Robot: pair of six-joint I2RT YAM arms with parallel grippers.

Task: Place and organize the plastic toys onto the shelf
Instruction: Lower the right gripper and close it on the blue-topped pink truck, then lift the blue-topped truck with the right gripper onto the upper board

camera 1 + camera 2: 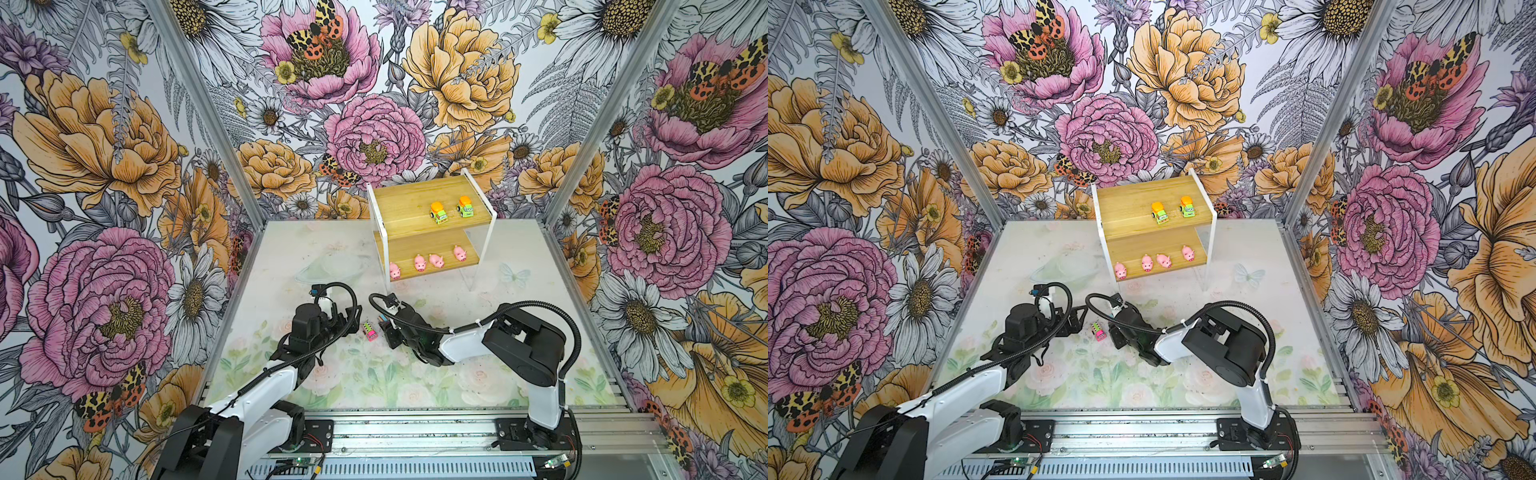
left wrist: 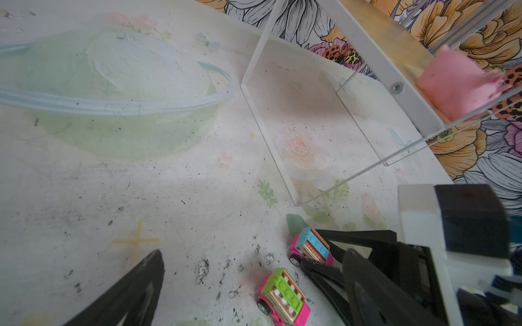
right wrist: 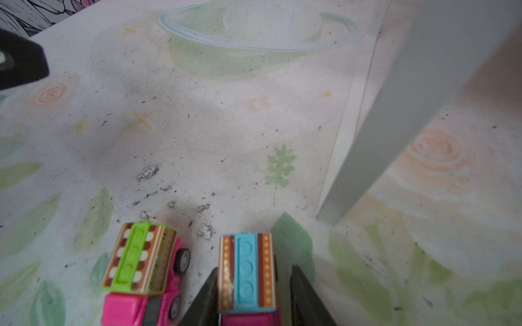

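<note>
pink pigs (image 1: 1146, 262) on lower shelf (image 1: 1142, 245), green-yellow cars (image 1: 1159, 213) above

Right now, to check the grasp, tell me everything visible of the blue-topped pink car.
The blue-topped pink car looks plastic: pink body, blue studded roof strip between brown-and-orange bands, dark wheels. It stands upright on the table, between the fingers of the right gripper; contact is unclear. The green-topped pink car sits beside it, apart.

Shelf (image 1: 407, 195): light bamboo-grain boards, white frame. Pigs (image 1: 419, 262): pink. Orange-topped cars (image 1: 438, 212): green-yellow bodies. Green-topped car (image 3: 141, 262): pink body, brown-and-white striped roof. Blue-topped car (image 3: 247, 271): pink body, brown roof bands with orange diamonds. Mat (image 1: 374, 386): pale floral print.
</note>
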